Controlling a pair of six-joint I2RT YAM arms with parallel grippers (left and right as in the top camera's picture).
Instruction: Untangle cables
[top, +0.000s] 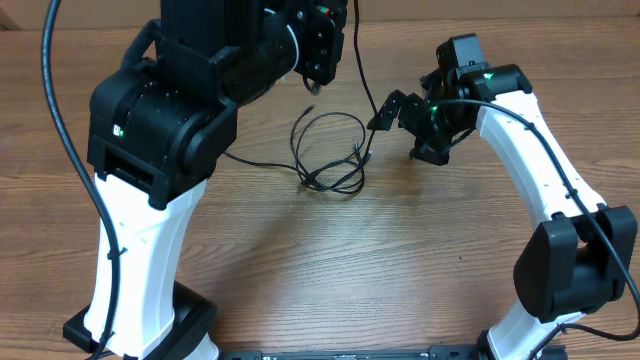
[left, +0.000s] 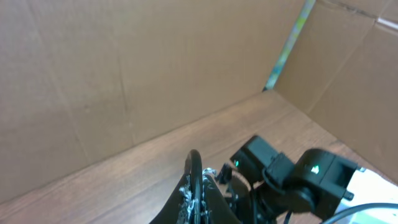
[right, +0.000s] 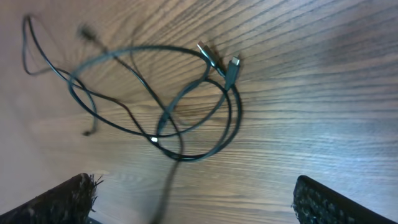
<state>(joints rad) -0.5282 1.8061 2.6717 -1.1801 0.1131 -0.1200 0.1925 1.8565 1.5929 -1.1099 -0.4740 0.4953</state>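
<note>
The cables (top: 312, 182) lie in a loose loop on the table (top: 300, 270), just beside the right gripper (top: 405, 135) on the side facing the left arm, and lower in the overhead view than the left gripper (top: 318, 60). From overhead the loop looks nearly round, with one strand trailing away under the left arm. The right wrist view shows the cables (right: 155, 138) as an oval whose long axis runs across the frame, ahead of the right gripper (right: 193, 182) and between the lines of its two fingers (right: 336, 199). Two plugs (right: 211, 56) sit close together at the far right of the oval. The silver-tipped one points away and to the left, and the dark one beside it points straight away. A thin tail reaches the far left of that view. A blurred strand (right: 168, 186) rises from the loop toward the lens, and the overhead camera shows that too. The right gripper's jaws stand wide apart with nothing held between them. In the left wrist view the left gripper (left: 196, 180) has its fingers pressed together, and I cannot tell whether a cord is pinched there. That camera looks past the fingers to the right arm (left: 298, 180) and a cardboard wall (left: 124, 74), with no cables in sight. The overhead view shows a thin dark line (top: 362, 60) running from the top edge down to the right gripper.
</note>
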